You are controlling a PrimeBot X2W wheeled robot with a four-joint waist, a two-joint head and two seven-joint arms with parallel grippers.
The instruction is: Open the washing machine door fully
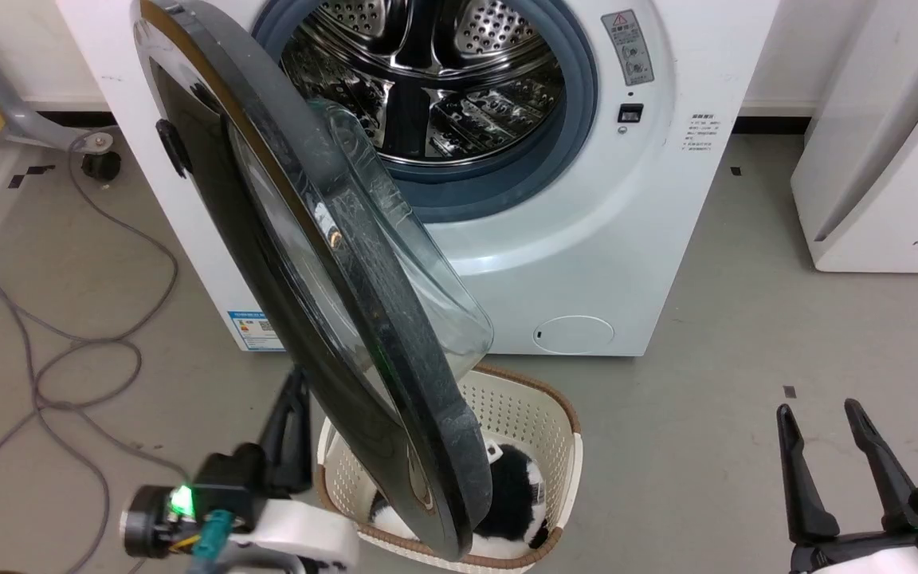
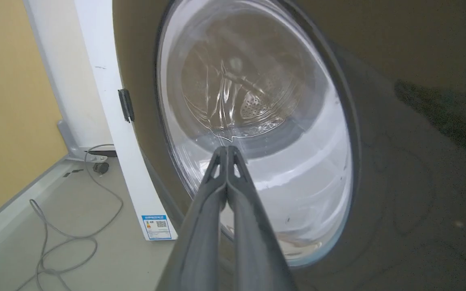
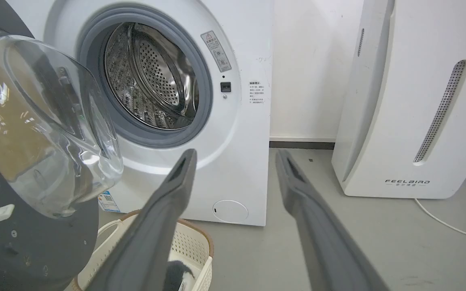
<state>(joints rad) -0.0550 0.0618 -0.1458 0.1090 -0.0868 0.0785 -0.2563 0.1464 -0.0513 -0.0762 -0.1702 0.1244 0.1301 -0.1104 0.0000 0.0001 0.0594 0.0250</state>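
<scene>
The washing machine door (image 1: 395,335) stands swung out from the white machine (image 1: 626,239), hinged on the left, its dark rim edge-on to the head view. Its clear glass bowl (image 1: 403,239) bulges to the right and the steel drum (image 1: 427,72) is exposed. My left gripper (image 1: 293,414) is on the door's outer side, low down. In the left wrist view this gripper (image 2: 227,150) is shut with nothing in it, tips at the glass window (image 2: 257,81) of the black door face (image 2: 399,161). My right gripper (image 1: 817,410) is open, well right of the door (image 3: 34,250).
A cream laundry basket (image 1: 531,430) holding a black-and-white item sits on the floor under the door's lower edge. A grey cable (image 1: 68,351) loops over the floor at left. A white appliance (image 1: 889,159) stands to the right, with bare floor before it.
</scene>
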